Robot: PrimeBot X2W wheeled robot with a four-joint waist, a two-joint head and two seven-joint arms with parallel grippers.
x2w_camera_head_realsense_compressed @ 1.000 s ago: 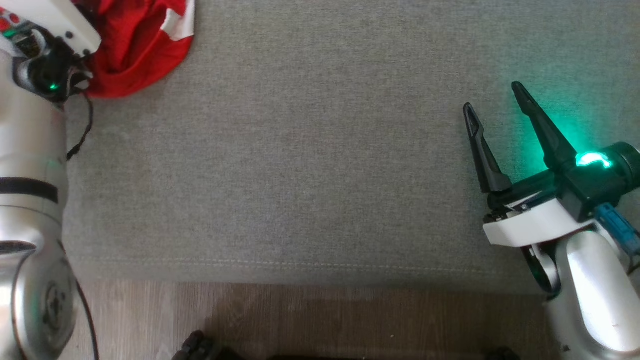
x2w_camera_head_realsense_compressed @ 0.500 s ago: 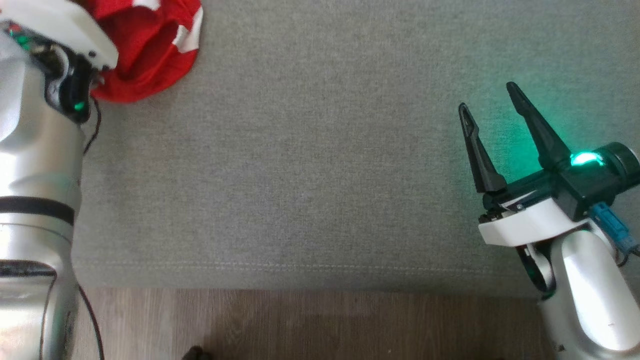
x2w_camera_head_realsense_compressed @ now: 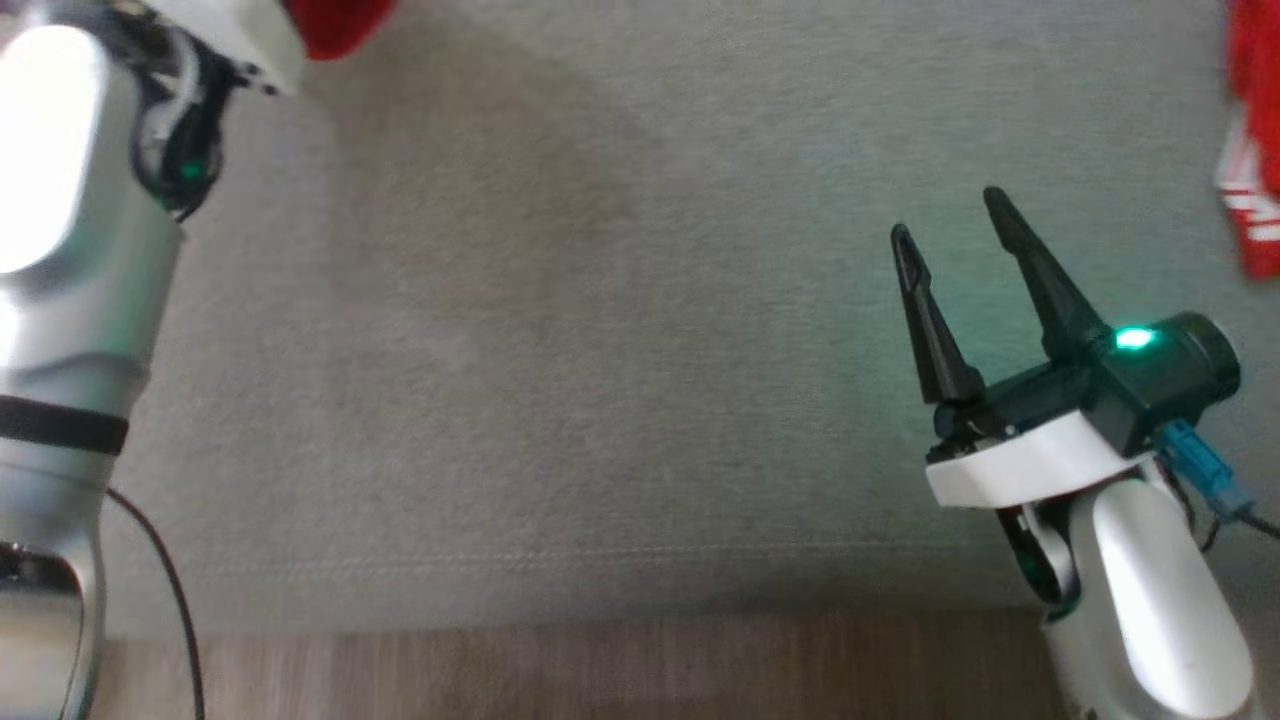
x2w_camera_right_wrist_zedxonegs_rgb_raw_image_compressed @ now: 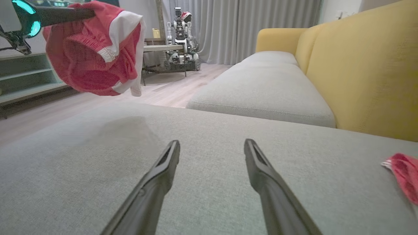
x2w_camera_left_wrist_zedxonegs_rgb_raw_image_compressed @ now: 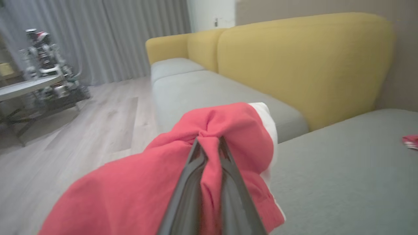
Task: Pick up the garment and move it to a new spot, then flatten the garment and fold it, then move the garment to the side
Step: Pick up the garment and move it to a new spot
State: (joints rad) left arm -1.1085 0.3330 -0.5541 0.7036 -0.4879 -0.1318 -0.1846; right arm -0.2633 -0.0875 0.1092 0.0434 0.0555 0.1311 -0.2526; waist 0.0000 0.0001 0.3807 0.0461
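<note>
The garment [x2w_camera_left_wrist_zedxonegs_rgb_raw_image_compressed: 235,130] is red knit with white trim, and it hangs bunched in the air above the grey sofa cushion [x2w_camera_head_realsense_compressed: 600,350]. My left gripper [x2w_camera_left_wrist_zedxonegs_rgb_raw_image_compressed: 209,143] is shut on a pinch of its fabric. In the right wrist view the garment [x2w_camera_right_wrist_zedxonegs_rgb_raw_image_compressed: 94,55] dangles at the upper left, clear of the cushion, with its shadow below. The head view catches only a red corner of the garment [x2w_camera_head_realsense_compressed: 340,20] at the top left, beside my left wrist. My right gripper [x2w_camera_head_realsense_compressed: 947,215] hovers open over the cushion's right part, with nothing between its fingers [x2w_camera_right_wrist_zedxonegs_rgb_raw_image_compressed: 156,182].
Another red and white cloth [x2w_camera_head_realsense_compressed: 1255,150] lies on the cushion at the far right. The yellow backrest [x2w_camera_right_wrist_zedxonegs_rgb_raw_image_compressed: 365,71] rises beyond. The wooden floor [x2w_camera_head_realsense_compressed: 600,670] runs along the cushion's near edge. A low table [x2w_camera_right_wrist_zedxonegs_rgb_raw_image_compressed: 163,48] with equipment stands across the room.
My left arm has raised the garment off the cushion, toward the top edge of the head view. The head camera has shifted, bringing the other red cloth in at the right. My right gripper stays open.
</note>
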